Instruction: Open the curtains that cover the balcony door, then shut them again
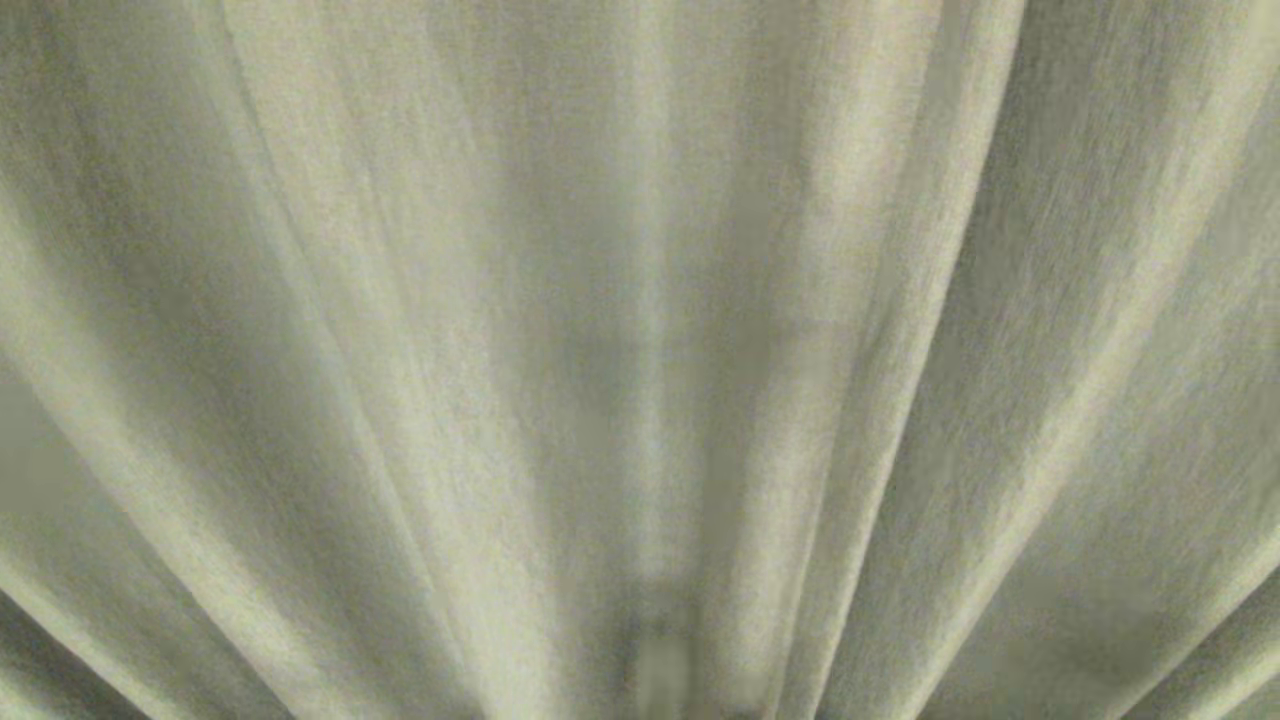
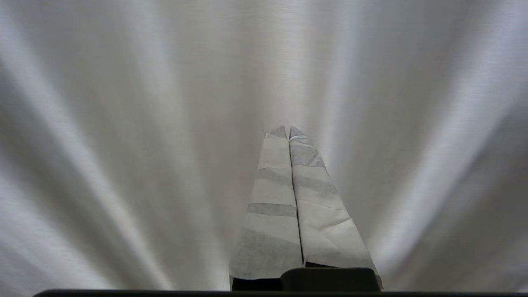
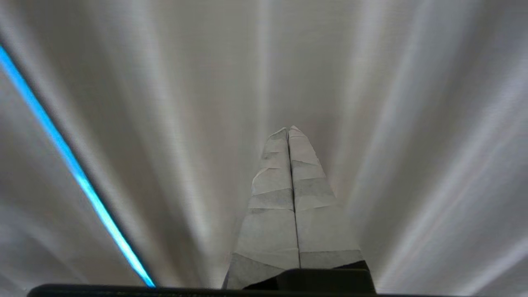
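Observation:
The curtains [image 1: 640, 300] fill the whole head view as beige-grey pleated fabric hanging close in front of me. Neither arm shows there. In the left wrist view the same folds [image 2: 123, 123] hang just beyond my left gripper [image 2: 288, 131], whose tape-wrapped fingers are pressed together, shut on nothing. My right gripper [image 3: 288, 129] is likewise shut and empty, pointing at the curtain folds [image 3: 392, 123]. A narrow bright blue slit [image 3: 70, 165] runs between two folds beside it. The balcony door is hidden behind the fabric.

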